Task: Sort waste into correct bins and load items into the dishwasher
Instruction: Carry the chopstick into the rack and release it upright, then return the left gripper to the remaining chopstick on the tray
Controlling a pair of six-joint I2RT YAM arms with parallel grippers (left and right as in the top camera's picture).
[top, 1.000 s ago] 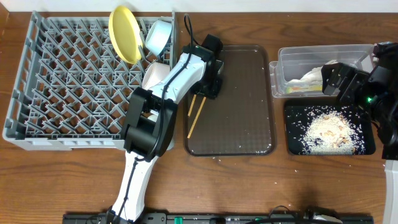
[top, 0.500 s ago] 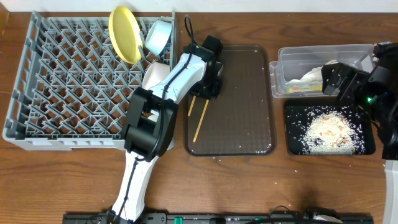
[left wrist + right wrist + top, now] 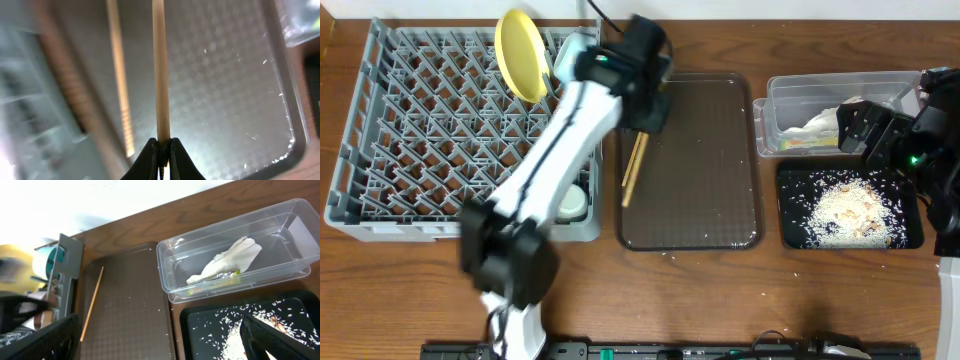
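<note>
My left gripper is shut on one wooden chopstick over the far-left part of the brown tray. A second chopstick lies on the tray beside it, and the pair shows in the overhead view. The grey dish rack holds the yellow plate, the light blue bowl and a small white cup. The white bowl is hidden under the arm. My right gripper is open and empty over the right end of the clear tub.
The clear tub holds the white napkin and the green-yellow wrapper. The black tray holds rice crumbs. A few crumbs lie on the brown tray and the table.
My left arm has swung up and stretched over the rack, blurred by motion. Its gripper moved toward the tray's far edge with the chopstick. The right arm has not moved.
</note>
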